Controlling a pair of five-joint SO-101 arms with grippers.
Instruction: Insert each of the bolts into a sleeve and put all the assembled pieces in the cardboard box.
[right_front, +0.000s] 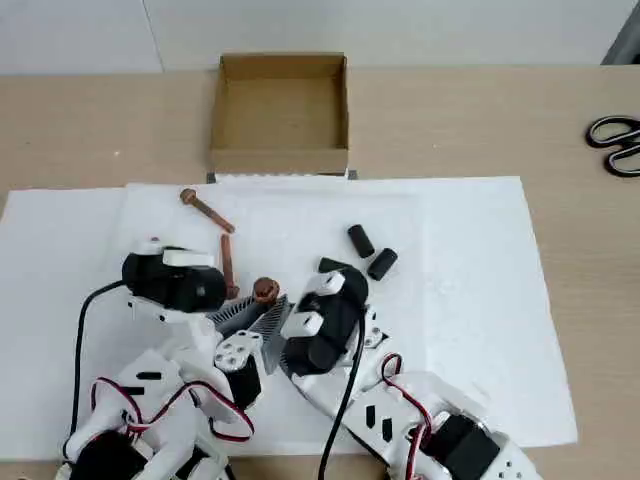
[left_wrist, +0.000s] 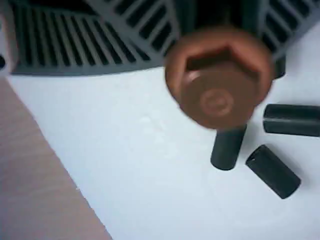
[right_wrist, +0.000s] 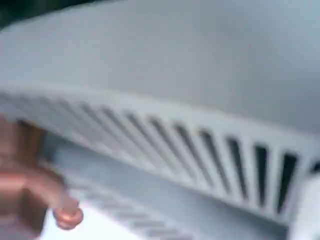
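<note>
A copper bolt (right_front: 265, 291) is held head-up over the white paper (right_front: 470, 330), between the grey ribbed fingers of my left gripper (right_front: 250, 312), which is shut on it. Its hex head (left_wrist: 217, 82) looms close in the left wrist view, under the left gripper (left_wrist: 212, 20). My right gripper (right_front: 282, 322) presses in right beside the bolt. Two more bolts (right_front: 205, 210) (right_front: 228, 262) lie on the paper. Three black sleeves (left_wrist: 227, 147) (left_wrist: 291, 120) (left_wrist: 272, 170) lie beyond the held bolt. The cardboard box (right_front: 280, 155) stands open at the back.
Scissors (right_front: 615, 143) lie at the table's far right edge. Bare paper stretches to the right of the sleeves (right_front: 382, 263). Both arms' bodies and cables crowd the front edge of the table.
</note>
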